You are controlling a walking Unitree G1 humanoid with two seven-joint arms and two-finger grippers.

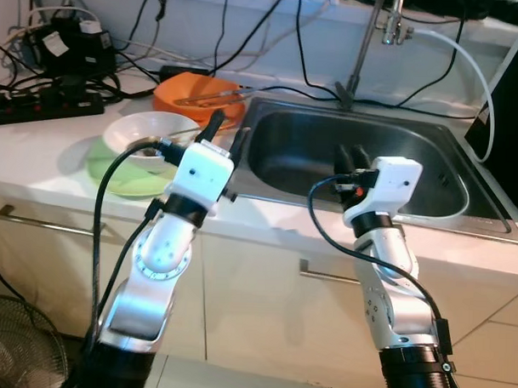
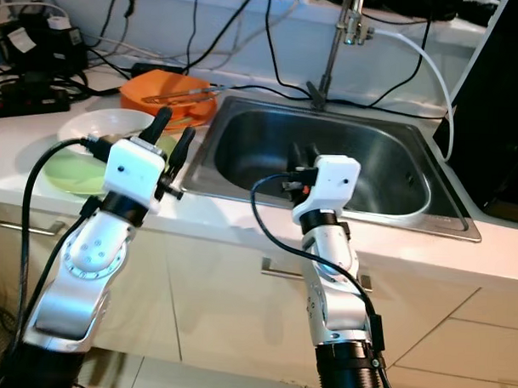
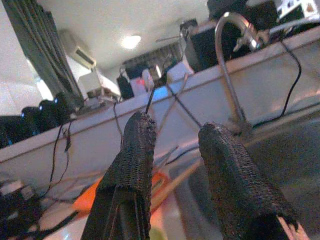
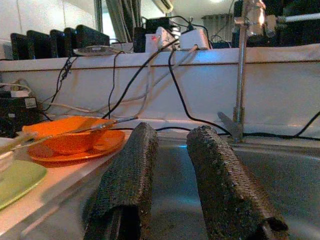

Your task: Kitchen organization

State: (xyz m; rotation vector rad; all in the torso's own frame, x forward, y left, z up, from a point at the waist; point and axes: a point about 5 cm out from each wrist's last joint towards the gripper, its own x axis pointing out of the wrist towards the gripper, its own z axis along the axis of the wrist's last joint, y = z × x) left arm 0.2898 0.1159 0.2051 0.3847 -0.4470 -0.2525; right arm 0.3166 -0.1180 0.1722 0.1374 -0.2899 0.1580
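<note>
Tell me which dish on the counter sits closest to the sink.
The orange dish, carrying a utensil, beside the sink's back left corner. The white bowl and green plate lie further left.

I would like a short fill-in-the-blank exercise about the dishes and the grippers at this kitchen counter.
1. The white bowl sits on a plate of ____ colour.
2. The orange bowl stands on the counter to the ____ of the sink.
3. The right gripper hovers above the ____.
4. The left gripper has its fingers ____, holding nothing.

Missing words: green; left; sink; open
</note>
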